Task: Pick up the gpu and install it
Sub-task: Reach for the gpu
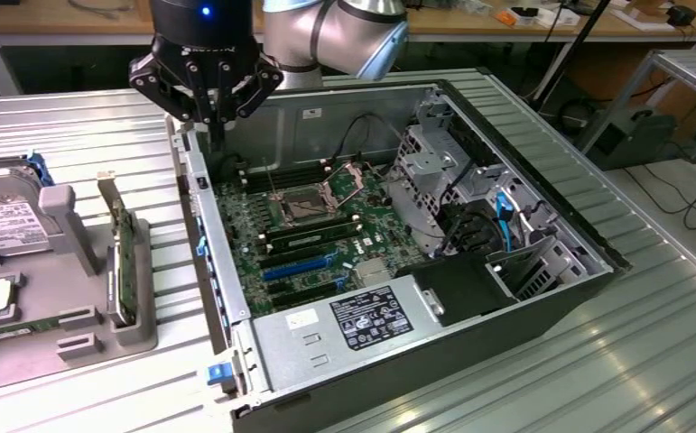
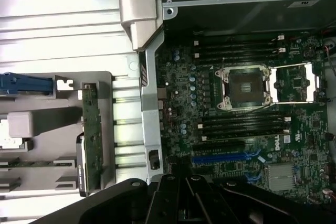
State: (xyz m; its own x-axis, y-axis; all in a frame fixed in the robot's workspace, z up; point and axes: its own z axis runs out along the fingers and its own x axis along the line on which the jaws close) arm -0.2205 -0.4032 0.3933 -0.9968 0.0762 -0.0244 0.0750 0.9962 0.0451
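Note:
The gpu (image 1: 116, 257) stands on edge in a slot of the grey holder tray (image 1: 77, 347) at the exterior view's left. The wrist view shows the gpu (image 2: 91, 129) as a narrow green board with a silver bracket at one end. My gripper (image 1: 217, 135) hangs shut and holding nothing above the back corner of the open computer case (image 1: 564, 225), well apart from the gpu. Its dark linkage (image 2: 181, 200) shows over the case's side wall. Inside lies the green motherboard (image 1: 323, 239) with a blue card slot (image 1: 300, 266).
A silver hard drive (image 1: 4, 221) with a white label sits in the same tray. The case also holds the processor socket (image 2: 245, 85), a metal drive cage (image 1: 438, 171), cables and a silver power supply (image 1: 462, 284). Ribbed metal table (image 1: 636, 361) surrounds everything.

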